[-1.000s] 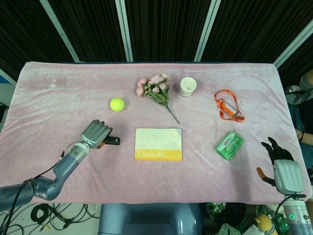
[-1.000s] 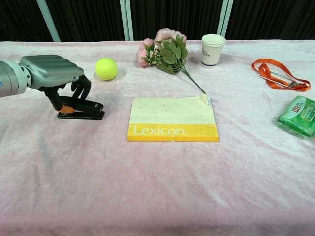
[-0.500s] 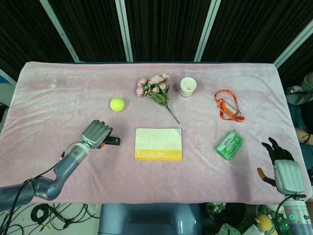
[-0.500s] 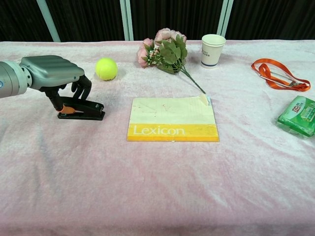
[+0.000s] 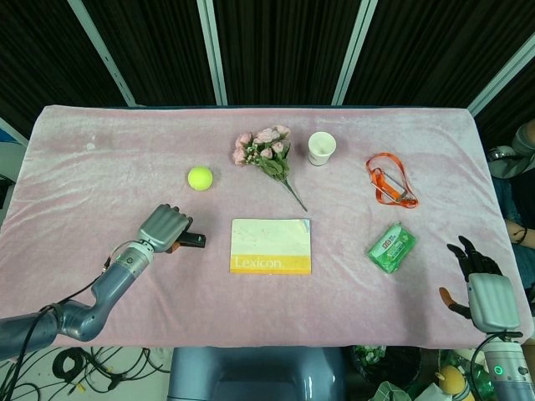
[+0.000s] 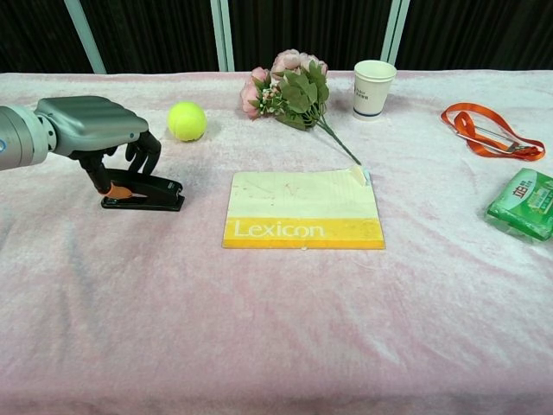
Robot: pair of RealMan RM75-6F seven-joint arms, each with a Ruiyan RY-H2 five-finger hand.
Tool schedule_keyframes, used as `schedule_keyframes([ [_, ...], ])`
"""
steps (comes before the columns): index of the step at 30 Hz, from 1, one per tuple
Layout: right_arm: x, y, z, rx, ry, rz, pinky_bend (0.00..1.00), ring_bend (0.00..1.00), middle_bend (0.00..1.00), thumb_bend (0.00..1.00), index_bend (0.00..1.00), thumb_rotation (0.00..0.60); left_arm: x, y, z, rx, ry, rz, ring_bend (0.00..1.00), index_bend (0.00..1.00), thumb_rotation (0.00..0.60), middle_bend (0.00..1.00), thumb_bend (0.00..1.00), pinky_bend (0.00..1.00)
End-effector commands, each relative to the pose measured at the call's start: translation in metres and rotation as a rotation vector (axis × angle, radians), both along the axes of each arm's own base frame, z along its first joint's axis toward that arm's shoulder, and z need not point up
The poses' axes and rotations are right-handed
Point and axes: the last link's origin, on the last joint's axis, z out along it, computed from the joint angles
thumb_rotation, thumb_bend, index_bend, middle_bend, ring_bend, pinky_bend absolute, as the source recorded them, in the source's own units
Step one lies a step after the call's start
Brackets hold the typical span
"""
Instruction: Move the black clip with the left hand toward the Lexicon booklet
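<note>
Under the left hand [image 6: 91, 130], fingers pinch the black clip [image 6: 143, 192].

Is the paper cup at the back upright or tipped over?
Upright. The paper cup stands on its base on the pink cloth, open rim facing up, right of the flowers.

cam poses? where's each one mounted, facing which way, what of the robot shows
Head view: high, looking steeply down on the whole table; shows left hand with its forearm, right hand.
Chest view: low at the near edge, looking across; shows only the left hand.
Shared: left hand on black clip, Lexicon booklet, tennis ball.
</note>
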Motion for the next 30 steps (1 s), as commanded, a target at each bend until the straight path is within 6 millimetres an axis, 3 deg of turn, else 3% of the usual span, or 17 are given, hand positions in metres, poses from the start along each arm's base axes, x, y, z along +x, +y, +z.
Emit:
schedule_keyframes([
  [1,0.000,0.000,0.000,0.001,0.003,0.000,0.21,0.18,0.06,0.20,0.18,0.600,0.001,0.000,0.001,0.002,-0.001,-0.001,0.36,0.49,0.600,0.53,0.41,0.44],
  [10,0.001,0.000,0.001,-0.007,0.003,0.001,0.21,0.18,0.06,0.20,0.18,0.600,0.002,0.001,0.003,0.009,-0.008,0.000,0.36,0.49,0.600,0.53,0.41,0.44],
  [15,0.001,0.000,0.001,-0.007,0.002,0.003,0.21,0.18,0.06,0.20,0.18,0.600,0.016,0.004,0.005,0.018,-0.042,-0.014,0.37,0.50,0.600,0.53,0.41,0.44],
  [23,0.000,0.000,0.001,-0.009,-0.001,-0.001,0.21,0.18,0.06,0.20,0.18,0.600,0.082,0.013,0.010,0.035,-0.163,-0.099,0.38,0.51,0.600,0.55,0.41,0.45],
  [30,0.000,0.000,0.002,-0.013,-0.004,-0.002,0.21,0.18,0.06,0.20,0.18,0.600,0.132,0.012,-0.020,-0.029,-0.195,-0.107,0.38,0.51,0.600,0.55,0.41,0.45],
])
